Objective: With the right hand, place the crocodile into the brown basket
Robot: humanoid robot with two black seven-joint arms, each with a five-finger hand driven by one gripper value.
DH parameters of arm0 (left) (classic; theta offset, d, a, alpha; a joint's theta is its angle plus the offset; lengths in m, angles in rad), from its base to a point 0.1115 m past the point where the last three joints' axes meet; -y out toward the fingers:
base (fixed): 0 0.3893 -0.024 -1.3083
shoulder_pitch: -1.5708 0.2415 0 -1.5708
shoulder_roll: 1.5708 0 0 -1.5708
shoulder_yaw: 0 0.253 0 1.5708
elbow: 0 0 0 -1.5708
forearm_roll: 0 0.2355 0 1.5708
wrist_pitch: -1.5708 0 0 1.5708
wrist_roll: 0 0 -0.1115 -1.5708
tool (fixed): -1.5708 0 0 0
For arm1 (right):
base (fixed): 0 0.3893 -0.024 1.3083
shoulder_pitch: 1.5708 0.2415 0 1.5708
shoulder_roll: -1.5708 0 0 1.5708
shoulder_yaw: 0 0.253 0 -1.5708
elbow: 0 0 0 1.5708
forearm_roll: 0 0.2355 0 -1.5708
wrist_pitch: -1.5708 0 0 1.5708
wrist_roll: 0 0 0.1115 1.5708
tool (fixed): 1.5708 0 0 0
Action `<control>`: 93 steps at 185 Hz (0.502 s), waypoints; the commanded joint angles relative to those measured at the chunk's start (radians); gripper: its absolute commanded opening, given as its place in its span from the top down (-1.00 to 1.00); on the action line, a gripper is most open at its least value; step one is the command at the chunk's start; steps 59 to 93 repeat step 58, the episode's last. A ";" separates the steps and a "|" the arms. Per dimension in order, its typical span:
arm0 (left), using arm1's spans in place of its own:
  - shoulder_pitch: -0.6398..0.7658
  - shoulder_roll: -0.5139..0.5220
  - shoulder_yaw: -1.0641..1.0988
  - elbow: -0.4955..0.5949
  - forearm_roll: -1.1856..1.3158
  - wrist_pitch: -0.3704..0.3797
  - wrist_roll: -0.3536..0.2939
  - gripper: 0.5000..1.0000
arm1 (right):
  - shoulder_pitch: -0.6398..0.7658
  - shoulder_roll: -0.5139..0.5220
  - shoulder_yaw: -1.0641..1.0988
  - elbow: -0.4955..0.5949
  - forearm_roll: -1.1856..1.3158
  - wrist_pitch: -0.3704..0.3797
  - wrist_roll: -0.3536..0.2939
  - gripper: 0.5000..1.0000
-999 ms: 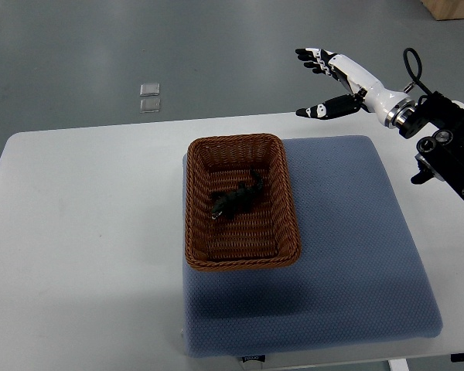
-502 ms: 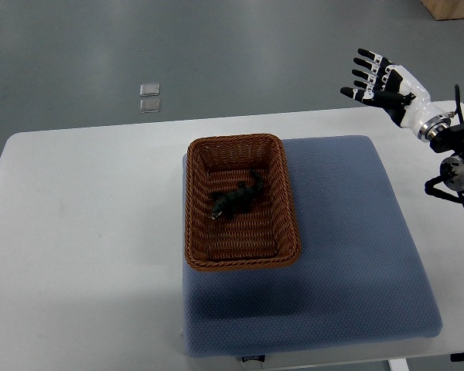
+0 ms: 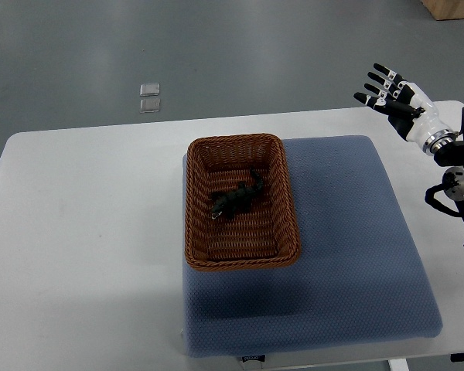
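Observation:
A small dark green crocodile toy [image 3: 236,200] lies inside the brown wicker basket [image 3: 197,224], near its middle. The basket rests on the left part of a blue cushion [image 3: 348,255]. My right hand [image 3: 387,91] hovers at the far right, above the table's back edge and well away from the basket. Its fingers are spread and hold nothing. The left arm does not show.
The white table [image 3: 85,232] carries the cushion. Two small clear squares [image 3: 149,97] lie on the grey floor behind the table. A wooden corner [image 3: 452,8] shows at the top right.
My right hand has drawn back to the right and away from the basket, turning its spread fingers upward. The crocodile and basket have stayed put.

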 commanded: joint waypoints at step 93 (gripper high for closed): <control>0.000 0.000 0.001 0.000 0.000 0.000 0.001 -1.00 | -0.007 0.013 0.012 -0.008 0.028 0.001 0.010 -0.73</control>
